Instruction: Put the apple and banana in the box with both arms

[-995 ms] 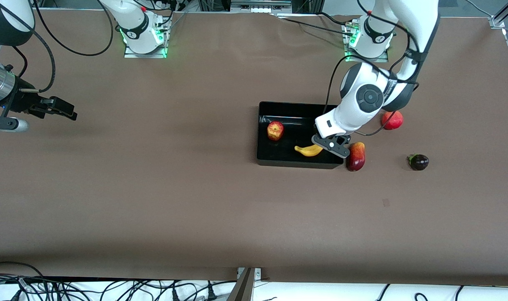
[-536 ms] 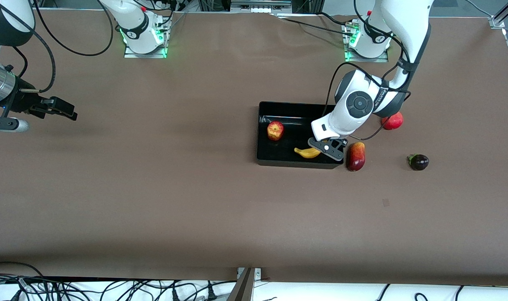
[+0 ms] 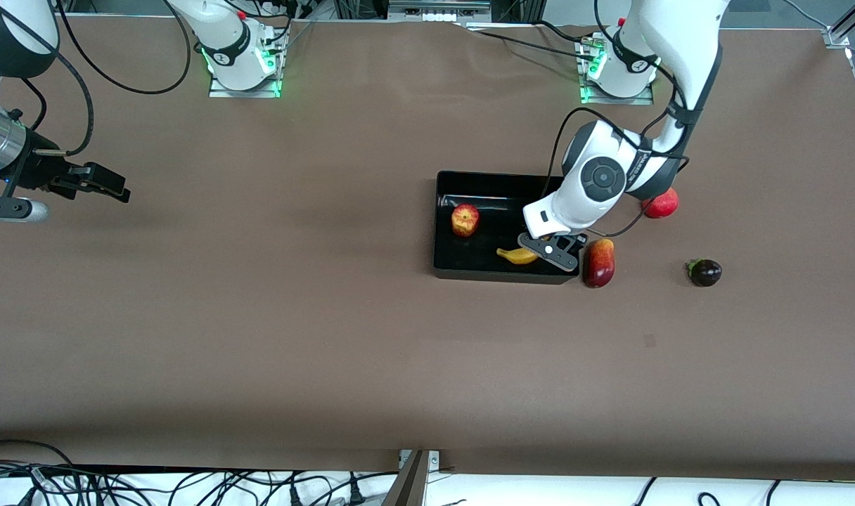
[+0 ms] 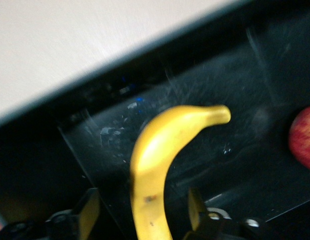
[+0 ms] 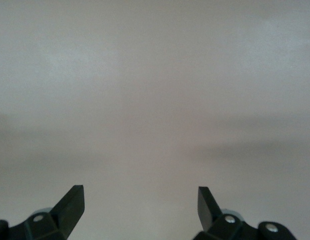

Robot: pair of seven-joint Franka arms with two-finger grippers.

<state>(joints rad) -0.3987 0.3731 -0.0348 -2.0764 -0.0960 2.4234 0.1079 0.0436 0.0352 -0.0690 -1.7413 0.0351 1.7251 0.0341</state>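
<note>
While the right gripper waits spread at the table's edge, we see our left gripper, fingers parted around the banana, inside the box with the apple.

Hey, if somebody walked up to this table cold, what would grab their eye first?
Probably the left claw low in the glossy black open-top box, its fingers open on either side of the curved yellow banana. The small red-and-yellow apple lies in the same box, farther from the front camera. The right claw waits, open, over bare table at the right arm's end.
</note>
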